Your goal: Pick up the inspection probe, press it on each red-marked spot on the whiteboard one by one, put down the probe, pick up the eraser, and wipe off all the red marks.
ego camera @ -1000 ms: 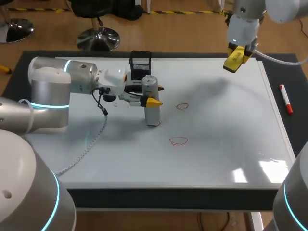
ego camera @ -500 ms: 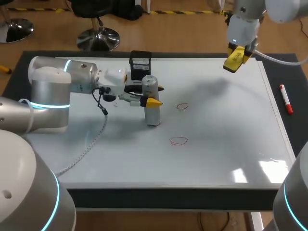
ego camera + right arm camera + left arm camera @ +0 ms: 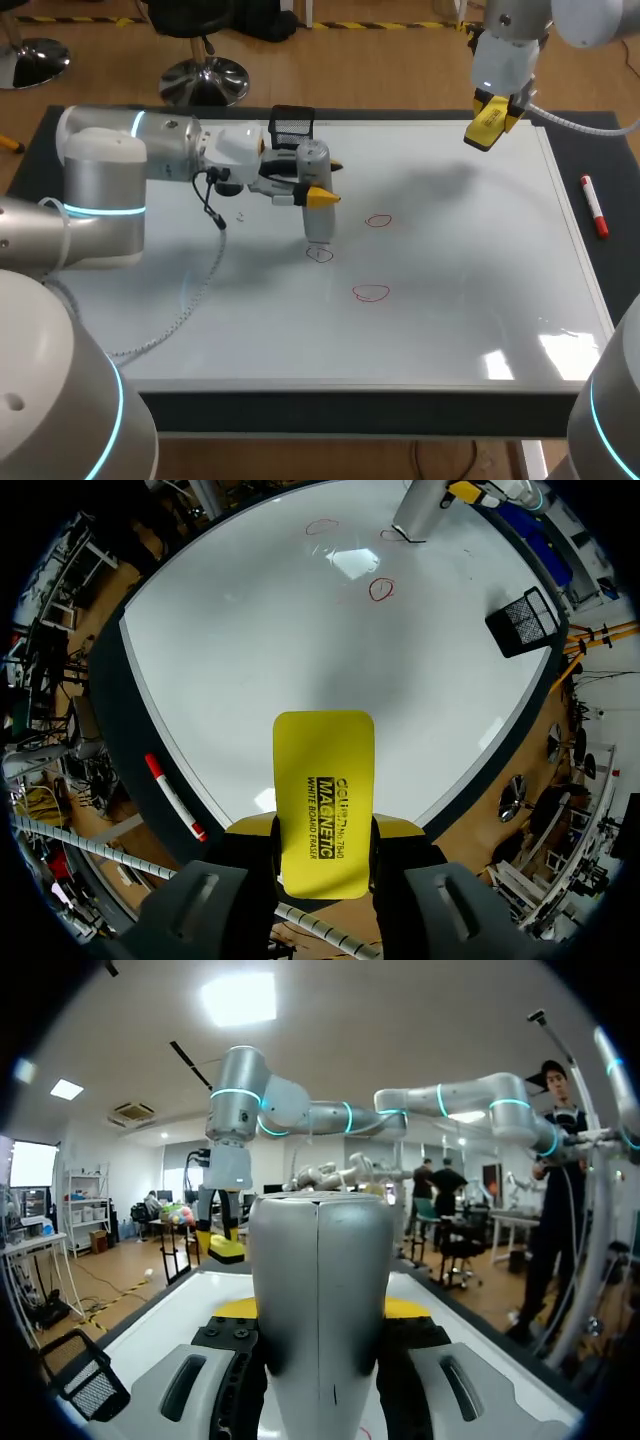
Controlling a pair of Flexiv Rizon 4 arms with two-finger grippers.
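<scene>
Inspection probe (image 3: 314,160) upright, clamped between my left fingers (image 3: 322,197), its tip below them near a red mark (image 3: 320,253) on the whiteboard (image 3: 450,260); right fingers (image 3: 398,827) grip the eraser (image 3: 323,800), well apart.

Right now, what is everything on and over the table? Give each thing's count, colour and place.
whiteboard: 1, white, covers most of the table
mat: 1, dark, under the whiteboard
red marks: 3, red loops, mid-board; one lies just under the probe
probe: 1, silver-grey, upright in the left gripper
eraser: 1, yellow, in the right gripper, above the board's far right corner
mesh basket: 1, black, at the board's far edge behind the probe
marker: 1, white and red, on the mat to the right of the board
left gripper: shut on the probe
right gripper: shut on the eraser
</scene>
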